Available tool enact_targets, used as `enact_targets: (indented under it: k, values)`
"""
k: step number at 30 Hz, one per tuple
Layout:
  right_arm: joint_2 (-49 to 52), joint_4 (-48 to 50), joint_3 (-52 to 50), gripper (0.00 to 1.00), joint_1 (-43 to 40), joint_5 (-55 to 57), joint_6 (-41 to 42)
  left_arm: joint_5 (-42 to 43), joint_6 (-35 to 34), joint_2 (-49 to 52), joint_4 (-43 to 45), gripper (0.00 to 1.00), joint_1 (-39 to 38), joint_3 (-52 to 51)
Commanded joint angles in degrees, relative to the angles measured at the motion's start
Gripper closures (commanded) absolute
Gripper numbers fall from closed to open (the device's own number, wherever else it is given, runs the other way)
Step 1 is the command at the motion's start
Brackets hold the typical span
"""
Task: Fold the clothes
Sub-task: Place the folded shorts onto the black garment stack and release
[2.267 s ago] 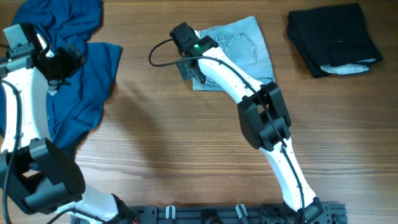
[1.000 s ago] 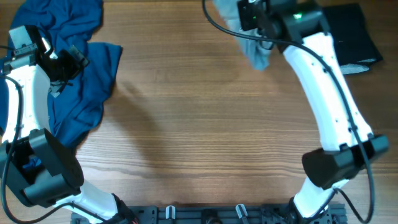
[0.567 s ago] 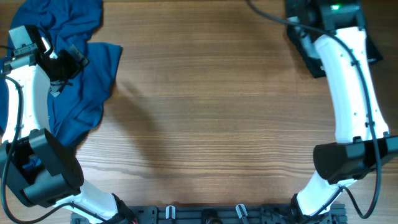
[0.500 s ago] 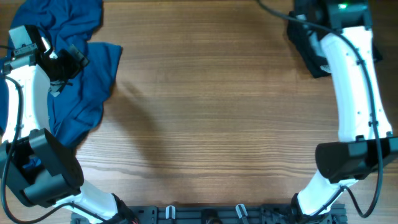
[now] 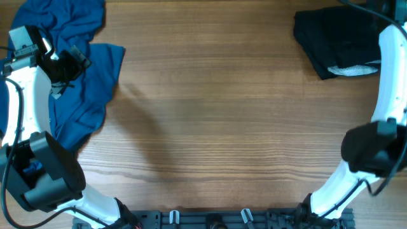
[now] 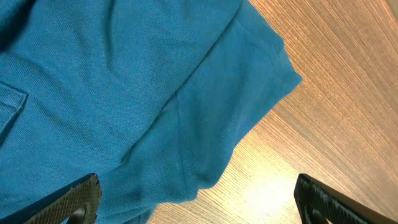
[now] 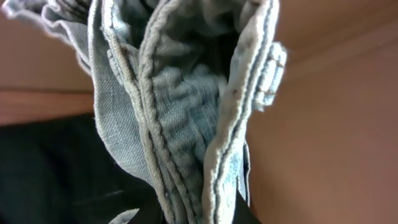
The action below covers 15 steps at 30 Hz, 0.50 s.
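our right gripper (image 7: pixel 186 216) is clenched on the pale jeans (image 7: pixel 186 106), which hang bunched close against its camera at the far right, out of the overhead view, near the black garment (image 5: pixel 340 38). our left gripper (image 6: pixel 199 205) is spread wide over the blue shirt (image 5: pixel 76 95) on the bench's (image 5: pixel 222 127) left side.
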Motion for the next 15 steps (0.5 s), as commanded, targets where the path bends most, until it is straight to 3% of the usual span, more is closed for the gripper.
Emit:
enact_targets:
  k: [1, 11, 15]
  values:
    - [4.3, 3.0, 1.2, 0.96, -0.4, -3.7, -6.5, -0.3, -0.5, 0.5, 0.4, 0.0, -0.2, 0.6]
    - [12.8, 1.1, 1.2, 0.95, -0.1, -4.5, -6.2, -0.3, -0.5, 0.5, 1.0, 0.0, -0.2, 0.6]
    - [12.8, -5.6, 1.2, 0.96, 0.1, -14.8, -6.3, -0.3, -0.5, 0.5, 1.5, 0.0, -0.2, 0.6]
